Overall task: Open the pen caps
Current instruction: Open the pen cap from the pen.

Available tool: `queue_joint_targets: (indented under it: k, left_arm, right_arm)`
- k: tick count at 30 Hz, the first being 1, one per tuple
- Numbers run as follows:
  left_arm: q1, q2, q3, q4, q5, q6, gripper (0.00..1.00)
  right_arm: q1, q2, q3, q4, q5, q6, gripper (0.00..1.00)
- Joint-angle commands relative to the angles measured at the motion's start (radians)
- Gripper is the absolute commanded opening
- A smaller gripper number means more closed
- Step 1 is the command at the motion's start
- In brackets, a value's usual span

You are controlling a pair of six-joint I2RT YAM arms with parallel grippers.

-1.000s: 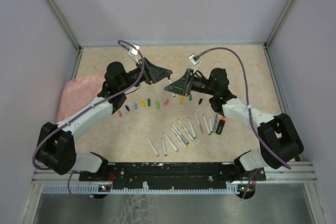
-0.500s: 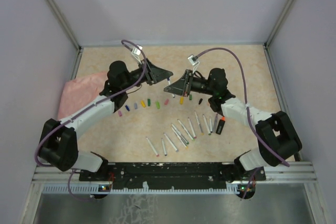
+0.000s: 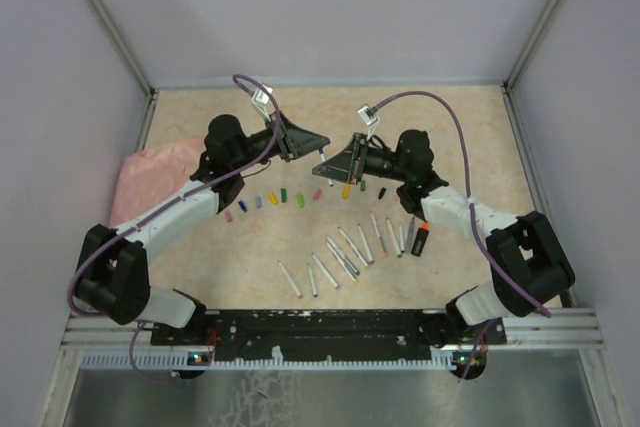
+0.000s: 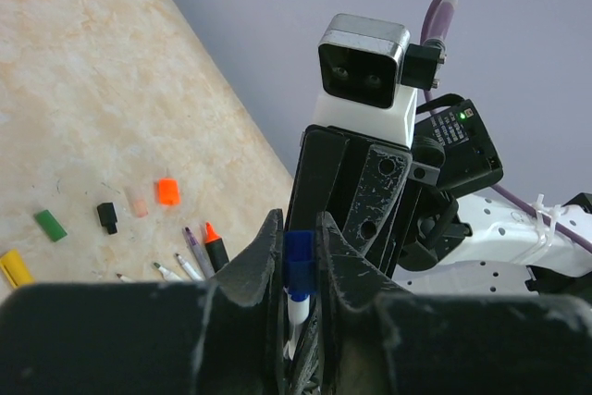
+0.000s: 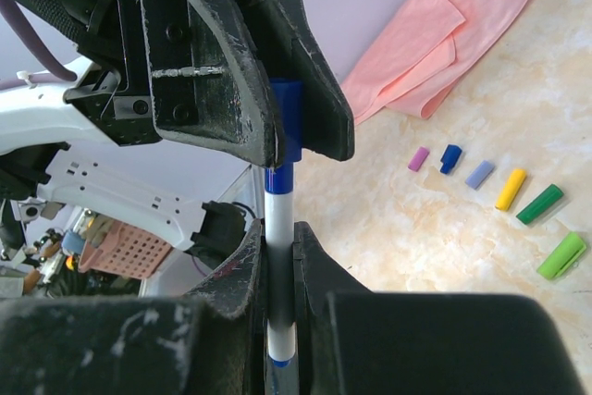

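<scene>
My left gripper [image 3: 318, 143] and right gripper [image 3: 324, 159] meet in the air above the far middle of the table. A white pen with blue ends [image 5: 279, 205] runs between them. My right gripper [image 5: 279, 233] is shut on its barrel. My left gripper [image 4: 298, 228] is shut on its blue cap [image 4: 298, 261], which also shows in the right wrist view [image 5: 287, 122]; the cap still sits on the pen's end. Loose caps [image 3: 283, 194] lie in a row on the table, purple to green in the right wrist view [image 5: 510, 188]. Uncapped pens [image 3: 340, 255] lie near the front.
A pink cloth [image 3: 150, 177] lies at the left edge, also in the right wrist view [image 5: 453, 25]. A dark highlighter with an orange tip [image 3: 420, 239] lies right of the pens. Orange [image 4: 166, 191] and black [image 4: 107, 217] caps lie under the right arm.
The left arm's wrist and cable have shifted slightly. The left gripper has closed and the right gripper stays clamped on the same pen, in about the same place.
</scene>
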Motion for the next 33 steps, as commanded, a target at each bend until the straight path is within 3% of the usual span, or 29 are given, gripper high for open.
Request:
queue_joint_targets:
  k: [1,5,8,11,18,26,29,31,33]
  left_arm:
    - [0.006,0.001,0.024,0.035,0.008,0.023,0.00]
    - [0.005,0.005,0.040,0.035,0.013,0.041,0.00]
    - [0.006,0.012,0.045,0.046,0.028,0.035,0.00]
    - [0.004,0.013,0.036,0.055,0.039,0.028,0.00]
    - [0.004,0.004,0.012,0.077,0.046,0.014,0.00]
    - [0.004,0.008,0.010,0.088,0.056,0.007,0.00]
    - [0.004,0.010,0.012,0.094,0.055,0.008,0.00]
    - [0.004,0.013,0.021,0.095,0.049,0.018,0.00]
    - [0.007,0.017,0.046,0.084,0.029,0.054,0.00]
  right_arm:
    - [-0.001,-0.010,0.010,0.046,-0.015,-0.016,0.00]
    - [-0.001,-0.007,0.005,0.069,-0.019,0.002,0.01]
    - [-0.001,-0.012,-0.008,0.114,-0.007,0.037,0.26]
    - [-0.003,-0.020,-0.006,0.112,0.005,0.045,0.39]
    - [-0.017,-0.033,-0.004,0.095,0.024,0.046,0.44]
    - [-0.016,-0.029,0.002,0.074,0.031,0.044,0.34]
    - [-0.016,-0.026,0.001,0.079,0.022,0.046,0.20]
    - [-0.016,-0.020,-0.001,0.099,0.010,0.059,0.05]
    - [-0.016,-0.015,-0.004,0.125,-0.003,0.078,0.00]
